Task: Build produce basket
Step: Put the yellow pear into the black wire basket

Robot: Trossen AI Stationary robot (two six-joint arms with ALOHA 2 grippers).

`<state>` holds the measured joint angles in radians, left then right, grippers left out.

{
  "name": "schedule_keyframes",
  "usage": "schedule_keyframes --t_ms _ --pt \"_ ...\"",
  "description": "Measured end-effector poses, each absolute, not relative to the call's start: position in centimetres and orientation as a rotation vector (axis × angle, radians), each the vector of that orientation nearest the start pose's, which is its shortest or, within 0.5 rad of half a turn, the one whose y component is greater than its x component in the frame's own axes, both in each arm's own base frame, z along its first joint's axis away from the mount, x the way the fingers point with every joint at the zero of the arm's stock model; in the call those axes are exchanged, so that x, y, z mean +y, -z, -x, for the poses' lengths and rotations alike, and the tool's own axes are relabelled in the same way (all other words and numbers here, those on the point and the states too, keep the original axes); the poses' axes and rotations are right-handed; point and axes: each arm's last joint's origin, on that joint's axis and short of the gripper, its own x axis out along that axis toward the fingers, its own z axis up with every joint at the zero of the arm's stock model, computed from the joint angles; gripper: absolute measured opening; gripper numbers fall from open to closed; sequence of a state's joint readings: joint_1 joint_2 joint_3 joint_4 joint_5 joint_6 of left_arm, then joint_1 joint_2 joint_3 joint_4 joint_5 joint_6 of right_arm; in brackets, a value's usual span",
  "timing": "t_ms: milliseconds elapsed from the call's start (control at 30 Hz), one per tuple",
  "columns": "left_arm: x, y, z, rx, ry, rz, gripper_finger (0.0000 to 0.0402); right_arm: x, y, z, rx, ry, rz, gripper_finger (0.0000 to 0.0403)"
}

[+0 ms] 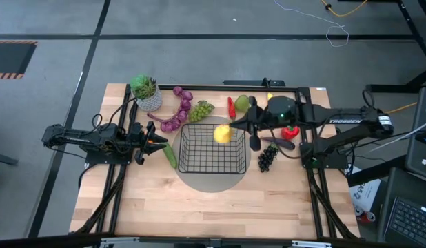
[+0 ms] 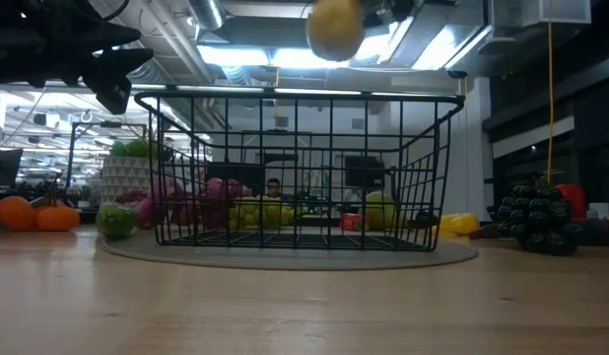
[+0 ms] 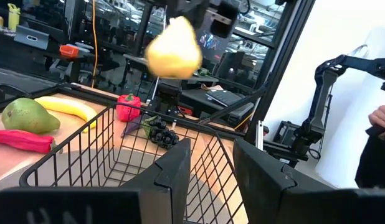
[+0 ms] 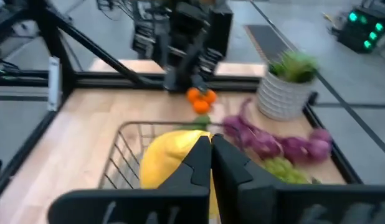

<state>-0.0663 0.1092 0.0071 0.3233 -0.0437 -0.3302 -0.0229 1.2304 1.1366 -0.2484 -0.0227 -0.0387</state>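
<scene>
The black wire basket [image 1: 211, 148] stands on a grey round mat at the table's middle. My right gripper [image 1: 235, 128] is shut on a yellow fruit [image 1: 222, 133] above the basket's far right part. In the low view the fruit [image 2: 334, 28] is above the rim. My left gripper [image 1: 158, 141] is open and empty, just left of the basket, well above its rim. Other produce lies around the basket: red onions [image 1: 173, 122], green grapes [image 1: 200, 109], a cucumber [image 1: 170, 156], black grapes [image 1: 268, 158]. My right gripper holds the yellow fruit at its narrow upper end [image 3: 180, 25], and the fruit hangs below the fingers, lifted clear above the basket. In the right wrist view the fingers [image 4: 202, 163] stand together in front of the fruit [image 4: 167, 165] and hide the place of contact.
A white pot with a green plant [image 1: 146, 93] stands at the far left. A green pear [image 1: 241, 102], red peppers [image 1: 231, 107] [image 1: 290, 131], a banana [image 3: 68, 107] and an aubergine [image 1: 278, 143] lie far and right of the basket. Small orange fruits [image 4: 200, 98] lie by the left arm.
</scene>
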Motion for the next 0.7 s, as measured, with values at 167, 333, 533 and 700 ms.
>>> schedule_keyframes --t_ms 167,333,533,700 --pt "-0.5 -18.8 -10.2 -0.216 0.059 0.341 0.0115 0.4 -35.3 -28.6 0.301 -0.038 0.037 0.0008" --pt "-0.5 -18.8 -10.2 -0.215 0.059 0.341 0.0115 0.8 -34.4 -30.6 0.253 -0.049 0.032 0.0022" --pt "-0.5 -18.8 -10.2 -0.215 0.059 0.341 0.0115 0.9 -32.5 -32.5 0.289 -0.05 0.031 0.0025" --pt "-0.5 -18.8 -10.2 -0.215 0.059 0.341 0.0115 0.9 -31.4 -33.3 0.327 -0.05 0.029 0.0025"
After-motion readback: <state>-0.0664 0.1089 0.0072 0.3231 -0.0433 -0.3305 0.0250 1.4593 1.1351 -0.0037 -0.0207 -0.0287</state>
